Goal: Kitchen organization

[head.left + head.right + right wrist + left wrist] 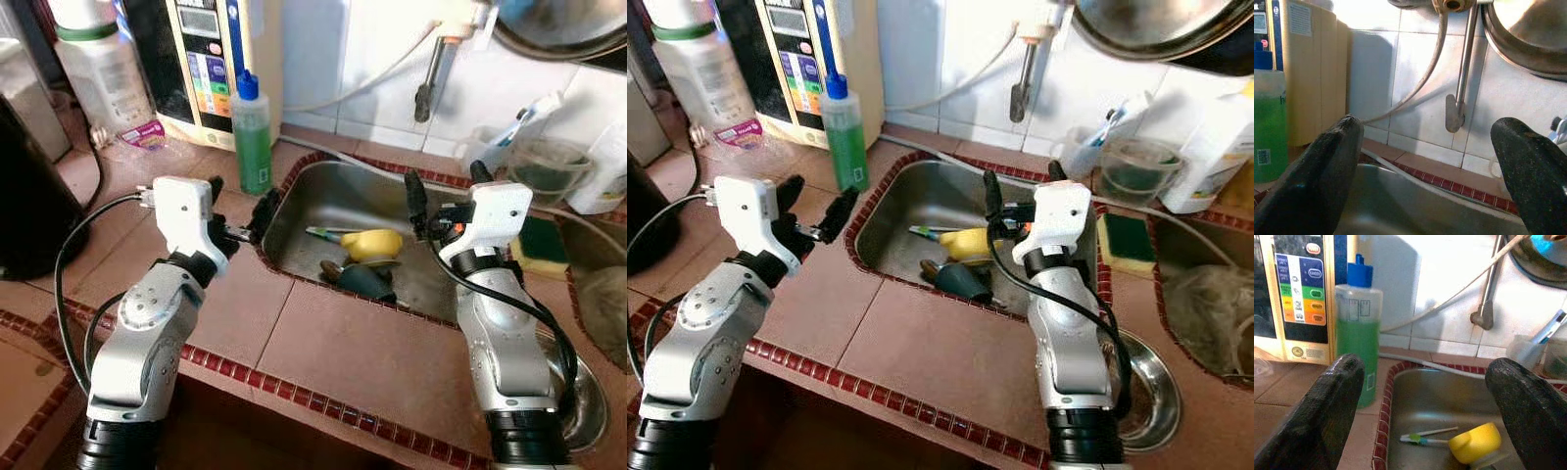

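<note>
Down in the steel sink [323,201] sits a yellow bottle [372,244], lying on its side with its long axis running roughly across the basin. Just beside it on the robot's left lies a thin toothbrush-like stick [323,233], also lying crosswise, and a dark grey-green thing [364,280] rests right in front of the yellow one, touching it as far as I can tell.

Both grippers hang above the sink's edges with the yellow bottle between them, lower down. Left gripper [240,221] sits over the counter [343,343] at the sink's left rim, fingers spread wide, arm bent up from below and pointing toward the basin. Right gripper [446,191] is over the right side of the sink, fingers also spread wide apart, aimed at the back wall and the tap pipe [1459,83].

Green soap bottle [252,137] with a blue cap stands upright on the counter just behind the left gripper. A green-and-yellow sponge [541,245] lies right of the sink.
</note>
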`<state>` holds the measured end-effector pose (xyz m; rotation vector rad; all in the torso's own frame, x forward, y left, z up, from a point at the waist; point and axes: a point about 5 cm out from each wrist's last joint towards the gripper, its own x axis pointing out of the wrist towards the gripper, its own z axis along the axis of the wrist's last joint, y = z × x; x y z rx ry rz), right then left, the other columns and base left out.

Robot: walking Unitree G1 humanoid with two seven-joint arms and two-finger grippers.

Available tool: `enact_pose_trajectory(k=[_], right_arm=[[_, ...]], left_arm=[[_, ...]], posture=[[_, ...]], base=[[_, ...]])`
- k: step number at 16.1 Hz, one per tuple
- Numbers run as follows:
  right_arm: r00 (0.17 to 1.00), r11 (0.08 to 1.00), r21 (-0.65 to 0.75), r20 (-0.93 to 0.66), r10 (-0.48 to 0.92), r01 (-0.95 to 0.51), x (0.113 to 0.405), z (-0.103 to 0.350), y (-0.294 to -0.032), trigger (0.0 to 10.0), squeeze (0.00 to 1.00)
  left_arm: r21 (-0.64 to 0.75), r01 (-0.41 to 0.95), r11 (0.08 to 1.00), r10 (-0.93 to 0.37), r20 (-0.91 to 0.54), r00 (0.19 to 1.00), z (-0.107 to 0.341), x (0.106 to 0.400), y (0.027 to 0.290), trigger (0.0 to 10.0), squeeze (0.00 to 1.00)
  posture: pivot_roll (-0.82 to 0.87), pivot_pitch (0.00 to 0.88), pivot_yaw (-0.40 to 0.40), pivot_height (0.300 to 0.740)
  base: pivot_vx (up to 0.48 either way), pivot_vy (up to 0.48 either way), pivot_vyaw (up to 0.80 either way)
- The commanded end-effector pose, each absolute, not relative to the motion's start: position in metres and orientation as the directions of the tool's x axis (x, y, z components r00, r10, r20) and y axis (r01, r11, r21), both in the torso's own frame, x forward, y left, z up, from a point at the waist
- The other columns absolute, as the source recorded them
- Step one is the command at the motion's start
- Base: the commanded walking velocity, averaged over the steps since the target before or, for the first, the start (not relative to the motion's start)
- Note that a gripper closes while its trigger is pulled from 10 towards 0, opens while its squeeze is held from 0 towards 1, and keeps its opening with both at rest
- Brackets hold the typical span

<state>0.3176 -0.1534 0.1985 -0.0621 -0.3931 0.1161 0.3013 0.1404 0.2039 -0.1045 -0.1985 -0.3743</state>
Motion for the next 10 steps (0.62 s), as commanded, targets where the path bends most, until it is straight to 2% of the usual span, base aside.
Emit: enact_pose_trajectory(k=[1,4,10], right_arm=[[0.907,0.992,-0.089,0.403,0.118,-0.089,0.3171,0.2076,-0.1553,10.0,0.00],[0.908,0.993,-0.090,0.404,0.107,-0.077,0.3192,0.2096,-0.1585,10.0,0.00],[0.917,0.993,-0.099,0.387,0.094,-0.060,0.3239,0.2085,-0.1610,10.0,0.00]], left_arm=[[-0.063,0.368,0.928,-0.346,0.222,0.911,0.2050,0.3032,0.1407,10.0,0.00],[-0.062,0.368,0.928,-0.345,0.228,0.910,0.2053,0.3036,0.1406,10.0,0.00],[-0.068,0.375,0.925,-0.351,0.233,0.907,0.2048,0.3038,0.1390,10.0,0.00]], posture=[[-0.14,0.004,-0.009,0.740],[-0.13,0.002,-0.013,0.740],[-0.13,0.000,-0.021,0.740]], base=[[0.000,0.000,0.00],[0.000,0.000,0.00],[0.000,-0.349,0.00]])
